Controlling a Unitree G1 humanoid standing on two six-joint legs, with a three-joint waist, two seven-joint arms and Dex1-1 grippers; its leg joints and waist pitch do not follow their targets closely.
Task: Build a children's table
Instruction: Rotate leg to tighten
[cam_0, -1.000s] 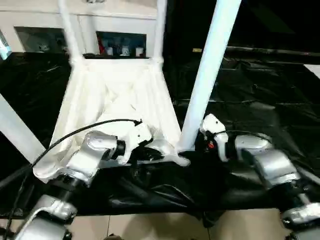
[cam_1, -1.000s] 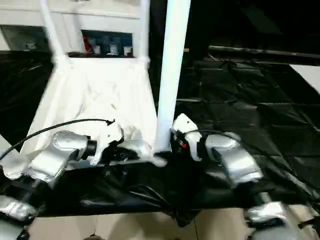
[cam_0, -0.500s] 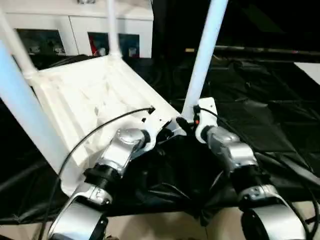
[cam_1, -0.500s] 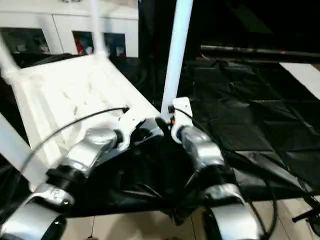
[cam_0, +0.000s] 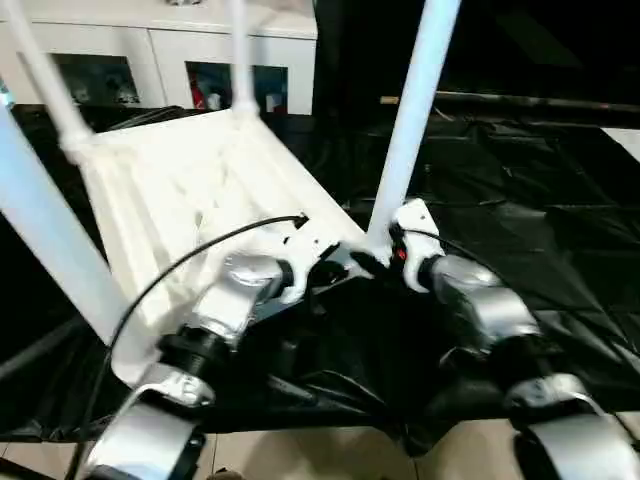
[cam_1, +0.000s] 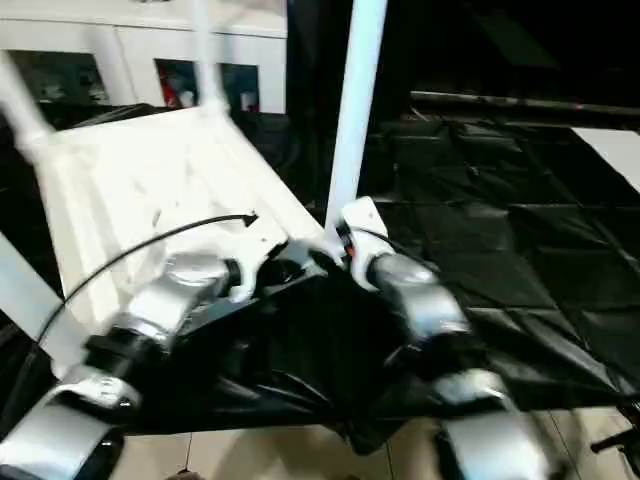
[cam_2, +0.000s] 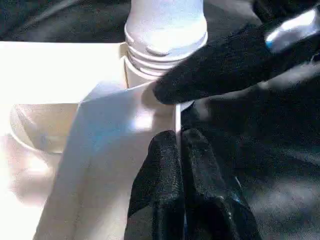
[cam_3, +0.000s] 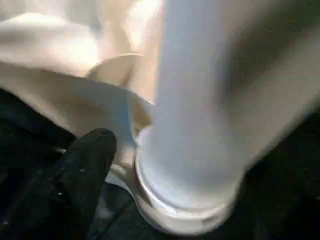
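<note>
Tabletop (cam_0: 190, 190) lain upside down on black sheeting (cam_0: 520, 200) — legs upright in corner sockets. Near-corner edge clamped by left gripper (cam_2: 179, 150), fingers together. Right gripper (cam_0: 385, 258) beside near leg (cam_0: 408, 130) — fingers about half open. No writing legible.

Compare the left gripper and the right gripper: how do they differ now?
The left gripper is shut, pinching the tabletop's edge near the corner socket; the right gripper sits at the base of the near leg, one finger beside the socket. Both have black fingers and work at the same corner.
</note>
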